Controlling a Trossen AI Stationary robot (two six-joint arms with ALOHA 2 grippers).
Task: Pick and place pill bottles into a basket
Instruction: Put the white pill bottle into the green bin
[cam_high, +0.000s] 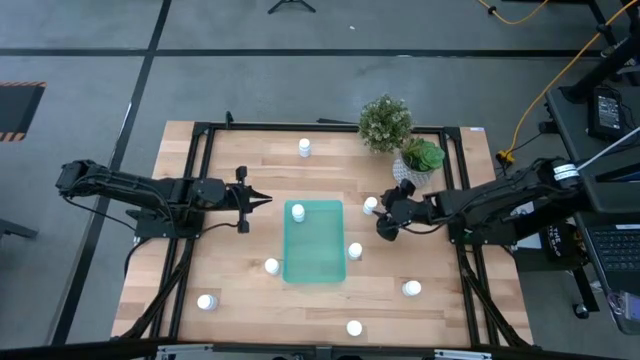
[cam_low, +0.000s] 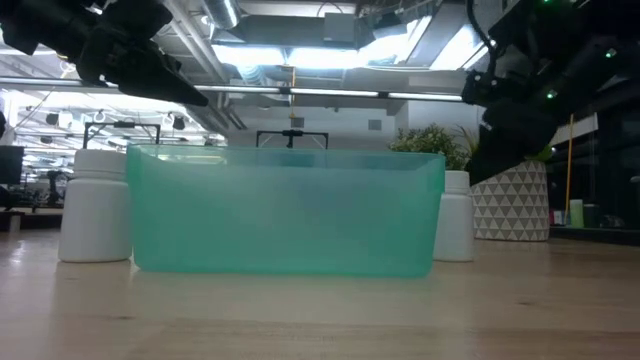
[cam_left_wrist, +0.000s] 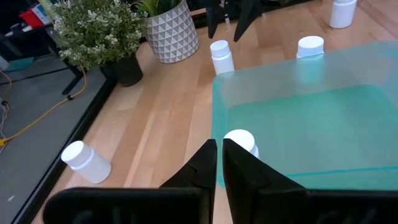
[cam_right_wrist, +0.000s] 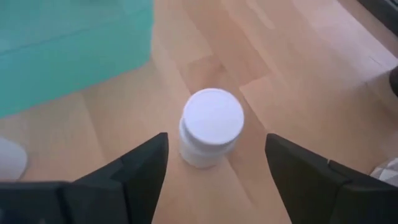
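The teal basket (cam_high: 314, 241) lies at the table's middle, and one white pill bottle (cam_high: 298, 211) stands inside it near its far left corner. Several more bottles stand on the wood around it. My right gripper (cam_right_wrist: 214, 162) is open just right of the basket's far end. Its fingers stand on either side of an upright bottle (cam_right_wrist: 210, 127), above its cap, without touching it. My left gripper (cam_high: 262, 199) hovers shut and empty left of the basket's far end, pointing at it; in its wrist view the gripper (cam_left_wrist: 219, 152) is close to the bottle in the basket (cam_left_wrist: 241, 143).
Loose bottles stand at the far edge (cam_high: 304, 148), right of the basket (cam_high: 355, 250), left of it (cam_high: 272, 266), and near the front (cam_high: 206, 301), (cam_high: 412, 288), (cam_high: 354, 327). A bushy plant (cam_high: 385, 122) and a patterned white pot (cam_high: 420, 160) stand far right, behind my right gripper.
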